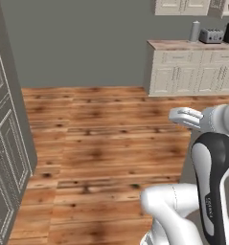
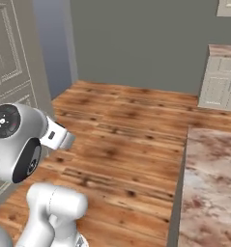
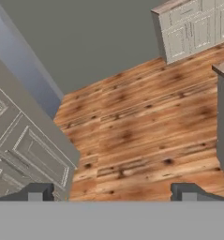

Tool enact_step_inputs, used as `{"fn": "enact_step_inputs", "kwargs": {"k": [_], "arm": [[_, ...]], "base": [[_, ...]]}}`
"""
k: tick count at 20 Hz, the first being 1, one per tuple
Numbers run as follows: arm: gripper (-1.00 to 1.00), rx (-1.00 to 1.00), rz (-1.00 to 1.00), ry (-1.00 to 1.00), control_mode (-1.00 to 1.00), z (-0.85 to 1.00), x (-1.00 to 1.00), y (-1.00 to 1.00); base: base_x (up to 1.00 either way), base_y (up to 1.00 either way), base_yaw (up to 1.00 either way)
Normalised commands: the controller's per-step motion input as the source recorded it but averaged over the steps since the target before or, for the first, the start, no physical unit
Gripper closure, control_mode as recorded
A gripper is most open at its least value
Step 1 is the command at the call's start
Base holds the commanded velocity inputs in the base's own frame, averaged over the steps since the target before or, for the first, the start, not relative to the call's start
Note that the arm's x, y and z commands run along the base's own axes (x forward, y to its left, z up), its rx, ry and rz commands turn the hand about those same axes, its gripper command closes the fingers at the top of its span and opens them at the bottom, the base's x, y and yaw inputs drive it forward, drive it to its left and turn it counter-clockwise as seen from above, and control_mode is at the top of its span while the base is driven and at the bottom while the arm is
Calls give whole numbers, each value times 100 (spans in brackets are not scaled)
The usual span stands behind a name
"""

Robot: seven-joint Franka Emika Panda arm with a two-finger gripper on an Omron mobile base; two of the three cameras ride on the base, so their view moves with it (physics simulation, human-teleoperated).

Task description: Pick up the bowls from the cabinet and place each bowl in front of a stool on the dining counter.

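I judge the task barely begun: my gripper (image 3: pixel 111 191) hangs with jaws spread and empty over the floor (image 1: pixel 111 139), and the counter (image 2: pixel 211 188) carries no bowl in the part I see.

No legible text, label, brand, number or sign is found; small pale marks are seen on the arm's dark forearm cover (image 1: pixel 212 201), too blurred to be read
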Motion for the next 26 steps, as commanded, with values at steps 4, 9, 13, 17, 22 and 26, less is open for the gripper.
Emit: {"fn": "enact_step_inputs", "kwargs": {"k": [4, 9, 13, 17, 22, 26], "arm": [[-100, 0, 0, 0, 100, 0, 0, 0], [-100, 0, 0, 0, 100, 0, 0, 0], [-100, 0, 0, 0, 100, 0, 0, 0], [-100, 0, 0, 0, 100, 0, 0, 0], [-100, 0, 0, 0, 100, 0, 0, 0], [-100, 0, 0, 0, 100, 0, 0, 0]], "base": [[100, 0, -9], [100, -1, -13], [100, 0, -11], [100, 0, -9], [100, -3, -11], [100, -20, -14]]}}
